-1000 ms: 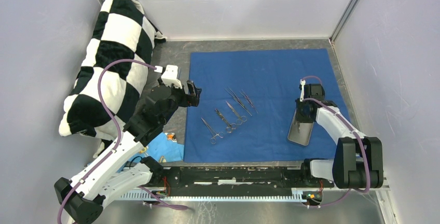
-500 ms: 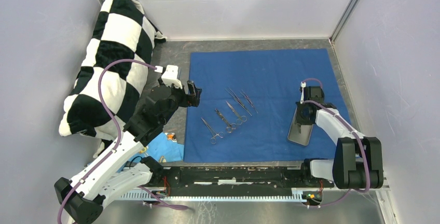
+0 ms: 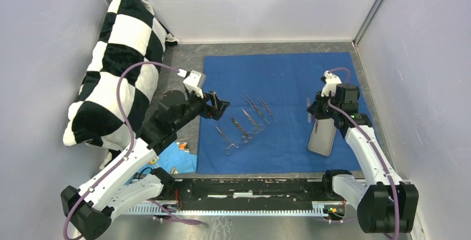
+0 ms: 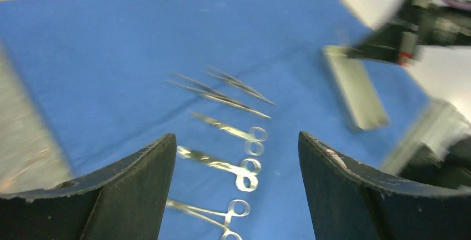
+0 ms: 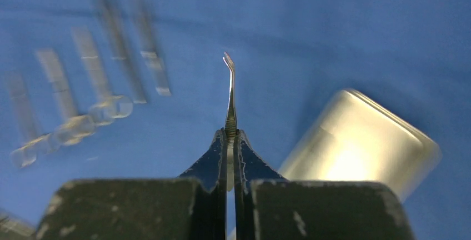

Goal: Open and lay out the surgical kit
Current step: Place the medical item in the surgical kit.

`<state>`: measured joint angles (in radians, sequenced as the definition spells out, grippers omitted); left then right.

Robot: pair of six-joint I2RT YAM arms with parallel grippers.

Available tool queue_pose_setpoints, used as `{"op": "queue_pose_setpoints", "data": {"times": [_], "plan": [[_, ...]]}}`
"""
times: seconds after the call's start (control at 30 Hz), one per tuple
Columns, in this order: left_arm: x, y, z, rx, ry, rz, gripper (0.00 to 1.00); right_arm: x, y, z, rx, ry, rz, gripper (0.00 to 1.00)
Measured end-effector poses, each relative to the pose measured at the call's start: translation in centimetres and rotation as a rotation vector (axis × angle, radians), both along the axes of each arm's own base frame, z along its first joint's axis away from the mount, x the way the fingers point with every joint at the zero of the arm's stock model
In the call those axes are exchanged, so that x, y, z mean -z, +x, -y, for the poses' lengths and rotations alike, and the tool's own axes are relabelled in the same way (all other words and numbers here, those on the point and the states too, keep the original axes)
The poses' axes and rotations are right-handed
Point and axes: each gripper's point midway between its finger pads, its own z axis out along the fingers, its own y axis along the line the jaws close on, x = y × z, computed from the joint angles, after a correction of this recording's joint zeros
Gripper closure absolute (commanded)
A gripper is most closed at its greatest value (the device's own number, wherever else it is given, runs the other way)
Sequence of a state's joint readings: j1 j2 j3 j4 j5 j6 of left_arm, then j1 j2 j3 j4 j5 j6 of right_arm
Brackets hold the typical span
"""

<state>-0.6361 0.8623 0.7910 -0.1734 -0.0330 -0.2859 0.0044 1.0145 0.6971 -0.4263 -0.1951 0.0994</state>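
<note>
wrap: dark blue cloth [image 3: 289, 84] is spread flat on the desk [image 3: 183, 62], centre to right.
tray: steel tray [image 3: 322, 138] is seen on the near right part of the cloth, lying flat.
laid out: five thin instruments [image 3: 244, 123] are set in a slanted row left of centre on the cloth, apart from one another.
right gripper [image 3: 312, 108]: clamped tight on a thin bent-tip tweezer-like instrument [image 5: 229, 93], held above the cloth just beyond the tray.
left gripper [image 3: 220, 107]: jaws spread wide, nothing held, hovering at the left edge of the cloth near the row.
step: judged as transfer of the last instrument from tray to row; wrap is already opened.
next: instrument to be carried left, lowered beside the row with a gap kept, then released.
risk: thin tip could snag the cloth if lowered tilted.
</note>
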Motion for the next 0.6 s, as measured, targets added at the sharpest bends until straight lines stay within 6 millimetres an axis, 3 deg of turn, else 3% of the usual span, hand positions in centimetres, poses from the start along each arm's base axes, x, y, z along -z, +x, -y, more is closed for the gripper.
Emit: {"op": "queue_pose_setpoints", "data": {"times": [0.13,0.2,0.3,0.47,0.6], "plan": [[-1.3,-3.3,5.2,0.332,-0.147,-0.004,0.2,-2.9,-0.2,-9.8,-0.378,0.279,0.096,1.0],[-1.9,-5.1,7.3,0.486,-0.219,-0.025,0.23,-4.2,-2.1,-15.0,-0.573,0.378,0.111,1.0],[-2.2,-6.9,8.8,0.624,-0.277,-0.056,0.23,-6.8,-5.7,-21.2,-0.817,0.528,0.15,1.0],[-3.1,-8.5,8.9,0.701,-0.318,-0.034,0.23,-10.9,-8.1,-24.7,-0.978,0.667,0.245,1.0],[-4.4,-8.9,8.1,0.676,-0.332,0.022,0.23,-12.2,-8.8,-25.9,-1.034,0.711,0.268,1.0]]}}
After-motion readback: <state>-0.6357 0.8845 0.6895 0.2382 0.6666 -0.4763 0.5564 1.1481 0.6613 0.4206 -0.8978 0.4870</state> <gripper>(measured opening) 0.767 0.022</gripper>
